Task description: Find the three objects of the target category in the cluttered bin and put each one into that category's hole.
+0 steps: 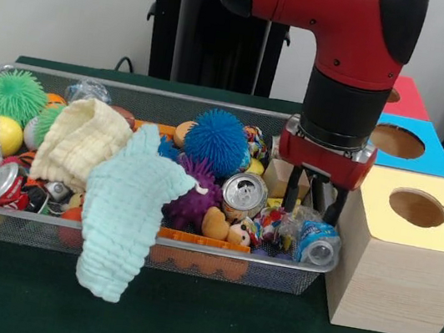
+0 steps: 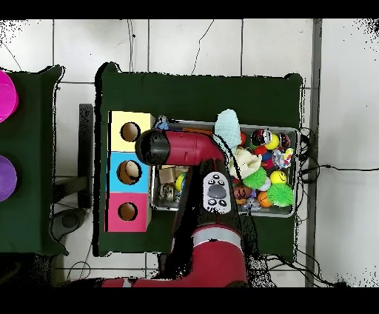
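Front view shows the gripper (image 1: 315,200) hanging with its two dark fingers apart and nothing between them, lowered into the end of the bin (image 1: 132,251) nearest the yellow-topped box (image 1: 408,253), whose hole (image 1: 417,208) is open and empty. The bin lies lengthwise on the green table, touching or just beside that box, and is heaped with mixed clutter. Which category is wanted cannot be read from the pictures; if it is bottles, a candidate is the crushed blue one just below the fingers; if it is cans, the upright silver can (image 1: 244,194) with its top showing, and a red can (image 1: 8,185) at the opposite end. I judge such cans to be light, thin-walled and smooth, so they will likely dent under squeeze and slip if held near a rim; a hold across the middle of the body seems safest, and the crushed bottle offers flatter faces. The spiky blue ball (image 1: 216,141) and purple one (image 1: 196,192) look soft and yielding. The mint knitted cloth (image 1: 126,210) drapes over the front rim and the cream cloth (image 1: 80,142) lies across the pile, so whatever sits under them is hidden. In the overhead view the arm covers much of the bin, including the gripper and the end by the boxes, so the fingers' exact spot over the bottle cannot be confirmed there.
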You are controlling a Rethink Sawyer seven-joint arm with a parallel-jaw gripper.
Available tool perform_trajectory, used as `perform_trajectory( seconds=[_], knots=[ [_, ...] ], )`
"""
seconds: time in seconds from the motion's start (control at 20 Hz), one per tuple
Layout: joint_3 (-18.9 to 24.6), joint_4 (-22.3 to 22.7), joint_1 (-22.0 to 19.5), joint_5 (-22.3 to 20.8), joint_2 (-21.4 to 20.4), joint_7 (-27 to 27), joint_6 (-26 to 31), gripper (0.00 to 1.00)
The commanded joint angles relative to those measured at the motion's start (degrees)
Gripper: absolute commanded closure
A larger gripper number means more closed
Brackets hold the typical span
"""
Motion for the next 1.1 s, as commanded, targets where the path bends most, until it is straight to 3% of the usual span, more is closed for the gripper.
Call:
perform_trajectory(
  seconds=[0.05, 0.25, 0.7, 1.1],
  knots=[
    [1.78, -4.38, 1.15, -2.31, 3.74, 1.53, 2.38, 0.00],
    [3.57, -2.23, -1.76, -3.66, 3.49, -1.00, 0.23, 0.00],
    [4.40, -2.77, -2.08, -3.65, 3.92, -1.30, 0.39, 0.00],
    [7.12, 1.87, -8.75, -6.25, -1.65, -10.09, 4.28, 0.00]
  ],
)
